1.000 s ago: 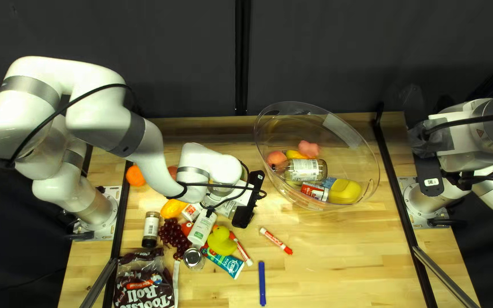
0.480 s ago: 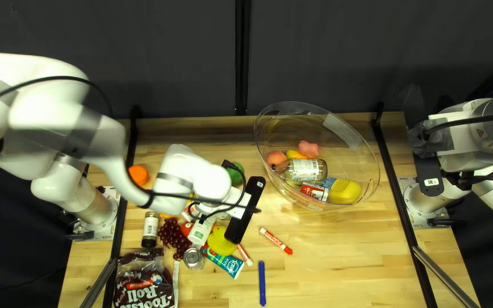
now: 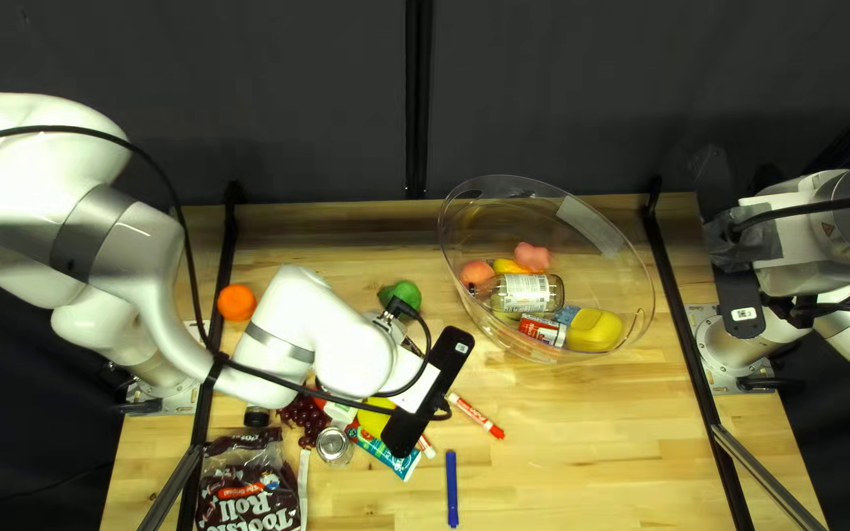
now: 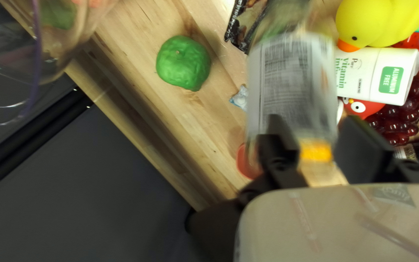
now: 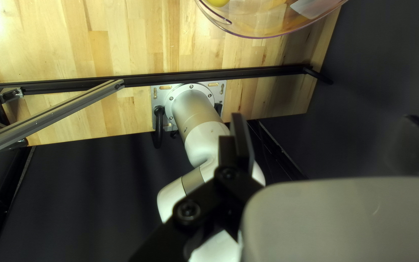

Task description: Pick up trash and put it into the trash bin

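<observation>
In the left wrist view my left gripper (image 4: 315, 142) is open at a clear bottle (image 4: 291, 83) with a printed white label, which it does not hold. In the top left view the white wrist and its black camera mount (image 3: 425, 391) hide that gripper and the bottle. The bin is a clear plastic bowl (image 3: 595, 221) at the right of the table, holding several items; part of its wall shows as the bowl (image 4: 20, 72) in the left wrist view. My right gripper (image 5: 326, 145) is open and empty, off the table's right edge above its own base.
A green toy fruit (image 3: 401, 293) and an orange ball (image 3: 236, 302) lie behind the left arm. Near the front lie a red marker (image 3: 475, 415), a blue pen (image 3: 451, 477), a candy bag (image 3: 248, 487), grapes (image 3: 307, 417) and a can (image 3: 333, 445). A yellow duck (image 4: 380, 22) rests on a white stick (image 4: 373, 76).
My left arm has swung toward the table's near edge with nothing in its gripper, uncovering the green toy fruit. The right arm has not moved.
</observation>
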Available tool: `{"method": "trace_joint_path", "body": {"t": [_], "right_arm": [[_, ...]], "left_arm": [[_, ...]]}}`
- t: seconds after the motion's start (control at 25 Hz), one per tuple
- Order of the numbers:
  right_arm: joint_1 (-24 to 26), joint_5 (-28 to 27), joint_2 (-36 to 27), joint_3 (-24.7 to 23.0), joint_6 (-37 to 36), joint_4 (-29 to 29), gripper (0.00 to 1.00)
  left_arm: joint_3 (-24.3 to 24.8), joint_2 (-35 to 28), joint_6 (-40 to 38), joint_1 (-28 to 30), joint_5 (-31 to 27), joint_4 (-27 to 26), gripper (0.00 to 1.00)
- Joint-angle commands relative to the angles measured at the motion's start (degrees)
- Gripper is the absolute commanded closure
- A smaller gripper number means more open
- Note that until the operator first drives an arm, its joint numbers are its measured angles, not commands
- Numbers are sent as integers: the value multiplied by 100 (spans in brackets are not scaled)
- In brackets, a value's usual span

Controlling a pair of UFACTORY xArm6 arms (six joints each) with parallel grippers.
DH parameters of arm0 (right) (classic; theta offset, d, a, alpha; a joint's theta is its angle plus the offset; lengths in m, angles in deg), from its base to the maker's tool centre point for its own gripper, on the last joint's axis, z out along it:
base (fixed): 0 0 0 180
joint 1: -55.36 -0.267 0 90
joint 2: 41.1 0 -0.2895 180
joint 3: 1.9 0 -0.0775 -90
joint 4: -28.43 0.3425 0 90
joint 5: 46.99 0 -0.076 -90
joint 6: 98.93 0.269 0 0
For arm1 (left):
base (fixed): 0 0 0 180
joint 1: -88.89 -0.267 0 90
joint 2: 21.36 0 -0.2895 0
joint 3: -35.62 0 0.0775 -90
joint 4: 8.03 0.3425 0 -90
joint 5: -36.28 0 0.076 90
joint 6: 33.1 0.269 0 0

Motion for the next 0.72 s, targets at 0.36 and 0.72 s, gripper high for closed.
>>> {"method": "trace_joint_path", "body": {"t": [0.36, 0.72], "right_arm": [[0, 0, 0, 0, 0, 0, 0], [0, 0, 0, 0, 0, 0, 0]], "left_arm": [[108, 12, 529, 174, 499, 85, 0], [1888, -177, 3227, -1551, 2633, -1261, 0]]}}
